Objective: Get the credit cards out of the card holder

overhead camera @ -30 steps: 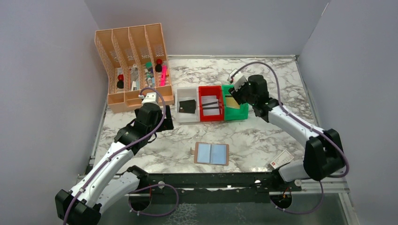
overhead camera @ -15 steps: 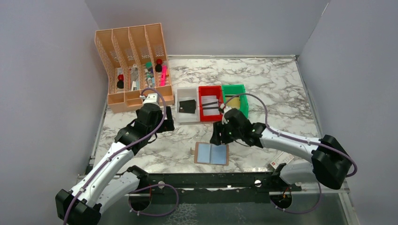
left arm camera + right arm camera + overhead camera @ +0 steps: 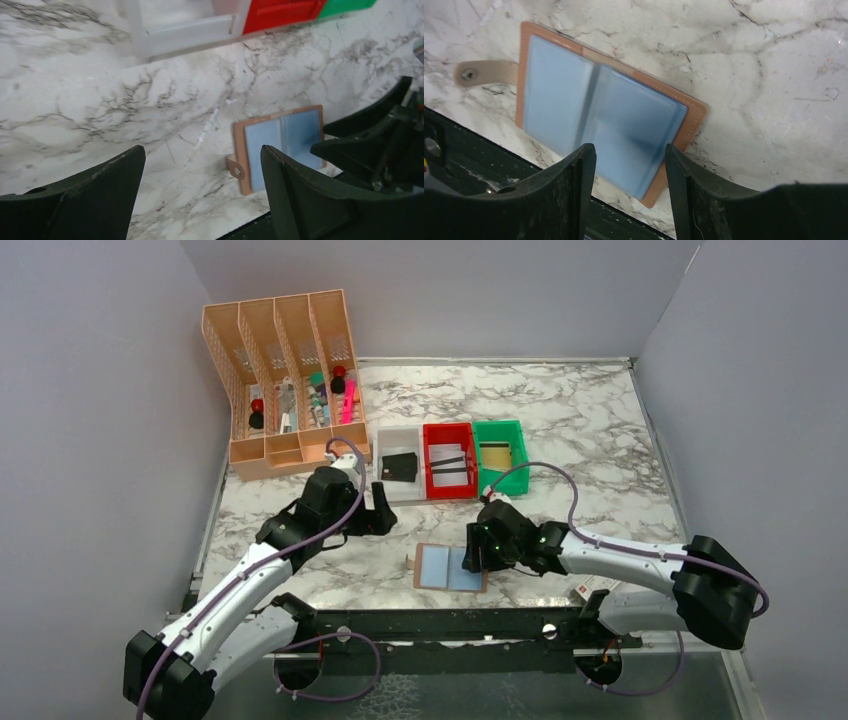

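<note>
Brown leather-look bifold card holder (image 3: pixel 447 567), pale blue inner faces up, open flat near edge of marble table (image 3: pixel 600 440). Right gripper (image 3: pixel 472 558) over its right half, jaws apart, empty. Left gripper (image 3: pixel 383 512) spread wide, empty, far-left of holder. Dark credit card (image 3: pixel 400 466) in white plastic bin (image 3: pixel 398 438); tan-gold credit card (image 3: pixel 497 454) in green plastic bin (image 3: pixel 498 425).

**Colours on the table**

Table (image 3: pixel 590 440) was white marble with grey veins. Card holder (image 3: pixel 450 567) had a brown edge and pale blue inner faces. Bins ran left to right: white bin (image 3: pixel 400 494), red bin (image 3: pixel 450 490), green bin (image 3: pixel 503 484). Dark card (image 3: pixel 400 466) lay in white, tan card (image 3: pixel 497 455) in green. Far-left rack (image 3: pixel 280 340) was peach.
</note>
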{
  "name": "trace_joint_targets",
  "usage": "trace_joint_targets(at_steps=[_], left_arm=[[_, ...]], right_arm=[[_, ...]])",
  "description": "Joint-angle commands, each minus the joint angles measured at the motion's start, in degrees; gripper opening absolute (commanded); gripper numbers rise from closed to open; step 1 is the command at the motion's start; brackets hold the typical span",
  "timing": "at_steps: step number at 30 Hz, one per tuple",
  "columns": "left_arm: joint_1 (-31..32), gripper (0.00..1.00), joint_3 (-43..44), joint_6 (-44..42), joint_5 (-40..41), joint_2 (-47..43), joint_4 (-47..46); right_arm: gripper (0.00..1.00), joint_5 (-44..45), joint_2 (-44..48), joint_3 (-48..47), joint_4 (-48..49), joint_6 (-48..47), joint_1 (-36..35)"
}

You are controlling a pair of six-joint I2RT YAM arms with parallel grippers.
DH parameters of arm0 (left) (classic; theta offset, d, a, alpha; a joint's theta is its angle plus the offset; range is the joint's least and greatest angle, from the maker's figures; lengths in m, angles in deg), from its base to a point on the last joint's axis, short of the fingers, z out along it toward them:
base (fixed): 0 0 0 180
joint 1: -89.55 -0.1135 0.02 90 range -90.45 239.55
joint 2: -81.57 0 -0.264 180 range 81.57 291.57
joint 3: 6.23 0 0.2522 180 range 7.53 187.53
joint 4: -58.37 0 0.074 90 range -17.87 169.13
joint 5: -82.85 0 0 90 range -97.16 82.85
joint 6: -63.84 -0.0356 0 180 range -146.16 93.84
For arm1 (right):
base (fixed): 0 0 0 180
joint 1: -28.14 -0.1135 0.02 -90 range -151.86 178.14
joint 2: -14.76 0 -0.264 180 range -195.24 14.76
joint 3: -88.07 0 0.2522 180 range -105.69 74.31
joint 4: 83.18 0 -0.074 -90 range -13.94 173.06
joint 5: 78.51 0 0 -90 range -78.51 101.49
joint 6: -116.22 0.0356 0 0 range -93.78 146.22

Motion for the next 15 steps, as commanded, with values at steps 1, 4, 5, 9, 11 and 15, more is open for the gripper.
trace_joint_targets(at_steps=[1,4,5,9,11,15], left_arm=[[6.04,0.87,-1.77,4.26,-10.7,1.52,-6.69],[16.18,0.86,-1.13,7.26,-5.74,3.4,-8.19],[18.82,0.86,-1.01,8.06,-4.88,4.47,-8.76],[24.81,0.85,-1.8,10.76,-0.9,8.94,-10.71],[26.44,0.84,-2.79,11.85,-0.01,10.63,-12.27],[29.4,0.81,-4.79,14.58,2.3,13.56,-14.96]], right_arm=[[0.58,2.11,-1.82,1.38,-1.06,2.52,-0.49],[0.58,1.26,-3.39,1.97,0.64,2.33,-0.52],[0.57,0.36,-3.96,2.12,1.73,2.12,-0.52],[0.53,-1.08,-5.85,2.94,4.58,2.55,-0.52],[0.53,0.67,-6.2,2.72,3.69,2.98,-0.52],[0.5,2.57,-5.82,3.01,3.3,2.49,-0.51]])
